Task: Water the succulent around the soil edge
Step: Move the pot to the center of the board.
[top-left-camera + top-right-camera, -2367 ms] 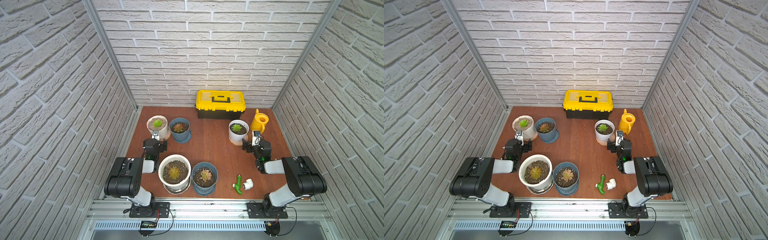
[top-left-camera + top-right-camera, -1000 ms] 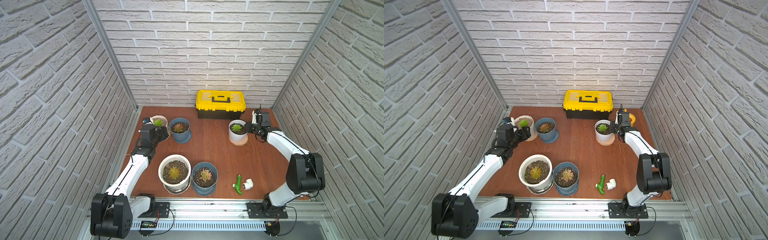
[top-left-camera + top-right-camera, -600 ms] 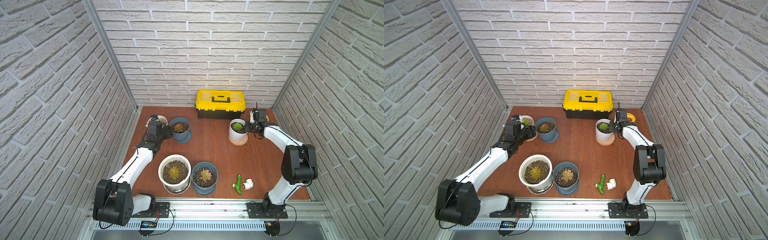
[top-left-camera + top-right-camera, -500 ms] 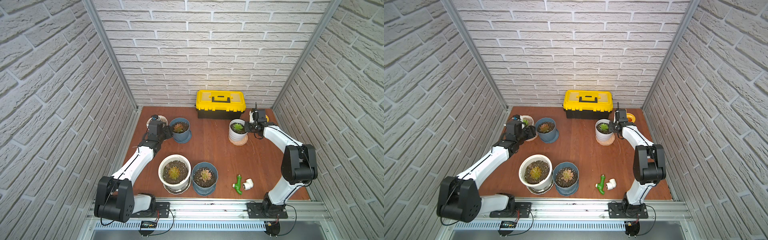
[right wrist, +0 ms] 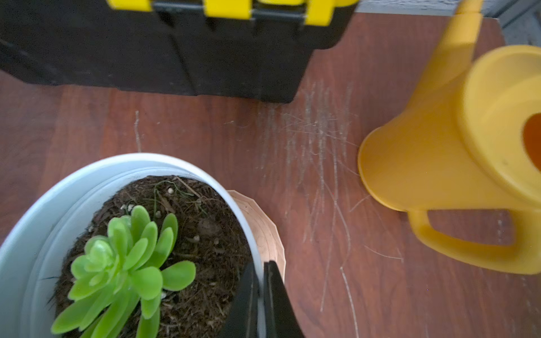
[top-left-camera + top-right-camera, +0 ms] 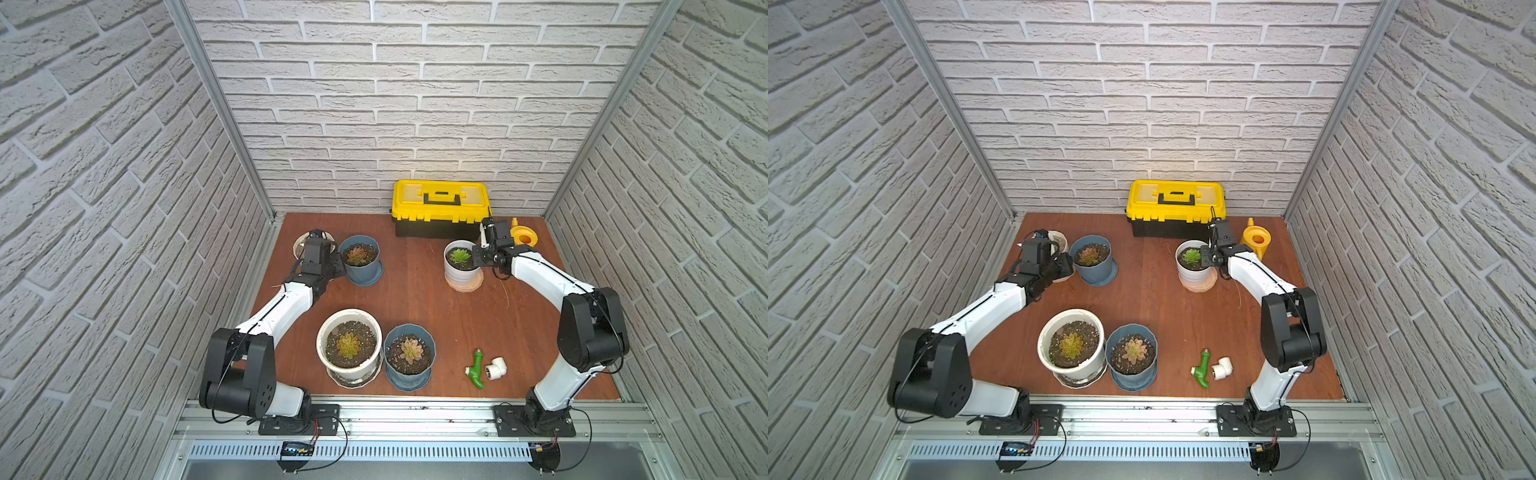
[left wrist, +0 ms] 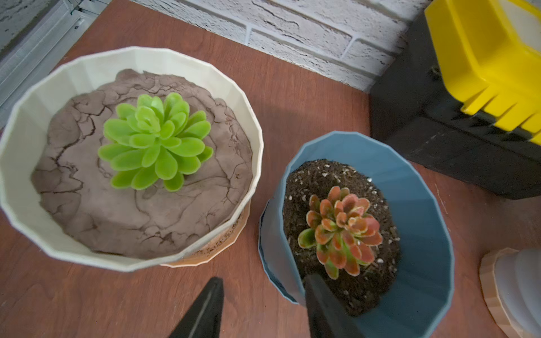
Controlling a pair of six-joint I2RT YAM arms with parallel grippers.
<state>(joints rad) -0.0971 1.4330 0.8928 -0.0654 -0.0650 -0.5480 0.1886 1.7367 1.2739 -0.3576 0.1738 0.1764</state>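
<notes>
A yellow watering can (image 6: 523, 237) (image 5: 439, 140) stands at the back right, untouched. Beside it a white pot (image 6: 460, 272) (image 5: 164, 161) on a tan saucer holds a green succulent (image 5: 126, 257) in dark soil. My right gripper (image 6: 478, 255) (image 5: 261, 264) is shut on that pot's rim, one finger inside and one outside. At the back left, my left gripper (image 6: 334, 266) (image 7: 263, 278) stands open astride the near rim of a blue pot (image 7: 424, 219) with a red-green succulent (image 7: 341, 231). A cream pot (image 7: 17, 140) with a green succulent (image 7: 153, 142) in cracked brown soil sits beside it.
A yellow and black toolbox (image 6: 440, 203) stands against the back wall. Near the front sit a large white pot (image 6: 349, 345) and a blue pot (image 6: 409, 353), each with a succulent. A green fitting (image 6: 476, 368) and a white fitting (image 6: 496, 368) lie front right. Brick walls close three sides.
Both arms have reached from their folded rest to the back pots. The right gripper has shut on the white pot's rim. The left jaws have narrowed around the blue pot's rim.
</notes>
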